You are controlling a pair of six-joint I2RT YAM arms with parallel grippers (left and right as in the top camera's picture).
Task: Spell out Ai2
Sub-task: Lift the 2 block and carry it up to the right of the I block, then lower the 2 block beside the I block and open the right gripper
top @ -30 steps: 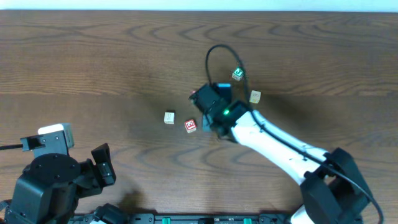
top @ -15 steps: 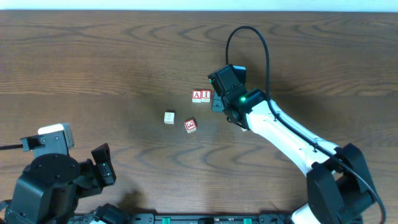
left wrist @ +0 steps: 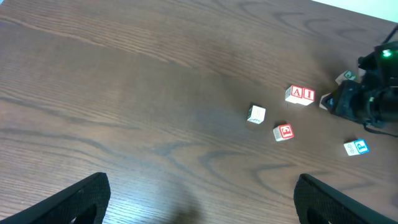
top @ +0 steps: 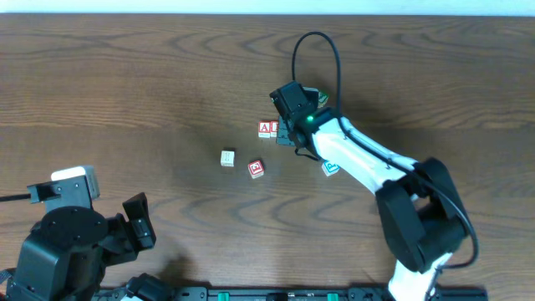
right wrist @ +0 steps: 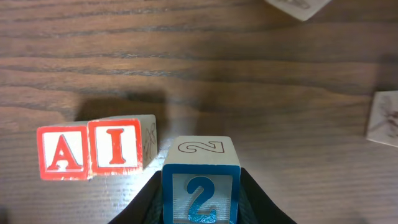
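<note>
- Since the right gripper (right wrist: pixel 201 208) is clamped on the pale wooden blue-2 cube (right wrist: pixel 200 163), bottom centre of its wrist view, I'd nudge it up-frame.
- Land it flush right of the red-printed wooden I cube (right wrist: pixel 115 146), which sits beside the red-printed A cube (right wrist: pixel 62 152).
- Left gripper (left wrist: pixel 202 205): jaws wide, empty.

Red A showed on the A cube (right wrist: pixel 61 152), red I on the I cube (right wrist: pixel 114 146), blue 2 on the 2 cube (right wrist: pixel 200 186).
</note>
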